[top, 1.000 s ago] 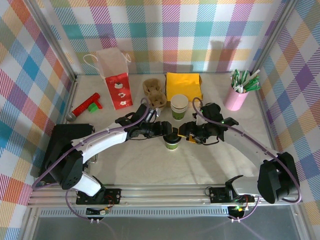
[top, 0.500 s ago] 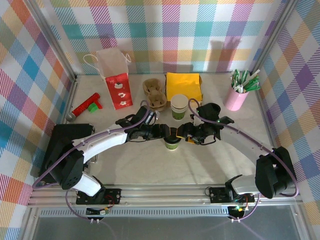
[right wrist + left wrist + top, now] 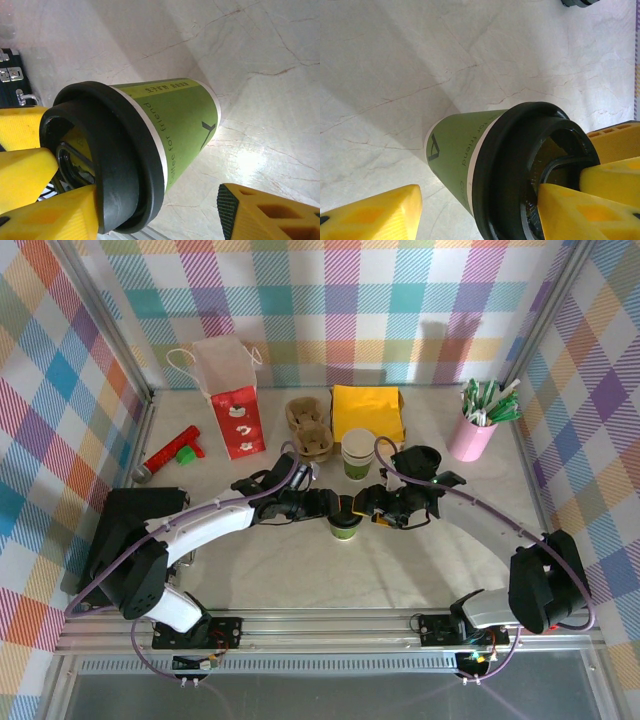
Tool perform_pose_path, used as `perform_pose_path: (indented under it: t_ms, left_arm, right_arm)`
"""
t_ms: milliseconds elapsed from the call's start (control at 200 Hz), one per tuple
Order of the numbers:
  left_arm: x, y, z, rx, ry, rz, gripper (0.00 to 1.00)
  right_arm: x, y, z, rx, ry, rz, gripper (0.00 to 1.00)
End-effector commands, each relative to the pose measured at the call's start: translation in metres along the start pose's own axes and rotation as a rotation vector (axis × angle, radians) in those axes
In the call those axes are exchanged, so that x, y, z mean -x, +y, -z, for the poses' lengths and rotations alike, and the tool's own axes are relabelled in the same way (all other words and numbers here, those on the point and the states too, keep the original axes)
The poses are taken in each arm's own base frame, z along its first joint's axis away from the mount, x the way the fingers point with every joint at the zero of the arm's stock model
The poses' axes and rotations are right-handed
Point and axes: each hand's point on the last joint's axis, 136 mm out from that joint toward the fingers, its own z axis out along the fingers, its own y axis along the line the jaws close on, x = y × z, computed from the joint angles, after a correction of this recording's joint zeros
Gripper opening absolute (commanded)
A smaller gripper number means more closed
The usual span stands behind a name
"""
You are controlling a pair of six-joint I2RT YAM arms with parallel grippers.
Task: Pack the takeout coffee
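Top view. Coffee (image 3: 346, 529), one, lidded, upright on the table (image 3: 400, 570), near mid-table. Left gripper (image 3: 333, 505) and right gripper (image 3: 362, 508) reach in from opposite sides and meet over the coffee, tips close together at its lid; probable reason: to press the lid down onto the cup. Behind the coffee: cup stack (image 3: 358, 453), carrier (image 3: 310, 430), napkins (image 3: 367, 412), spare stock set back from the working space. Behind and left of the coffee: bag (image 3: 232, 395), standing mouth-up, the likely destination. Far right of the coffee: pink holder (image 3: 472, 437) with sticks. Left wrist view. Coffee between the left gripper's yellow fingers (image 3: 372, 215); jaws apart, one finger just beside the green wall with a strip of table showing between, the other against the lid (image 3: 500, 150) rim; not clamped. More yellow beyond the lid, seemingly the right gripper's. Right wrist view. Jaws apart; one finger (image 3: 55, 212) against the lid rim, the other finger (image 3: 270, 215) well clear of the coffee's wall; no grip. Judgement: lid-pressing stage, coffee not yet packed; jaws probably stand wide because the fingertips are there to press, not to grip.
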Motion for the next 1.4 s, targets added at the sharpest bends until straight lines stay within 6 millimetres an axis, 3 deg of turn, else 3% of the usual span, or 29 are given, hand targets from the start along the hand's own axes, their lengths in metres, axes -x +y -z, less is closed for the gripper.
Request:
perform_pose_path:
  t_ms: [0,120,300,595,965,1395]
  left_arm:
    - [-0.015,0.032,-0.007,0.122,0.028,-0.007,0.61]
    - [-0.020,0.050,-0.009,0.192,0.040,-0.014,0.60]
    - [-0.023,0.058,-0.007,0.239,0.042,-0.026,0.60]
    - [-0.007,0.011,0.002,0.118,-0.002,-0.086,0.60]
    - [0.010,-0.015,0.007,0.059,-0.033,-0.103,0.60]
    - [-0.002,0.001,-0.017,0.092,0.026,-0.078,0.57]
  right_arm:
    - [-0.007,-0.023,-0.006,-0.104,0.020,-0.010,0.63]
    - [-0.011,-0.044,-0.014,-0.184,0.041,-0.043,0.64]
    - [-0.012,-0.045,-0.014,-0.181,0.033,-0.045,0.63]
    - [0.009,-0.017,0.013,-0.149,-0.059,0.024,0.63]
    - [0.032,0.014,0.038,-0.129,-0.129,0.094,0.63]
    - [0.023,-0.020,0.008,-0.209,-0.065,0.039,0.58]
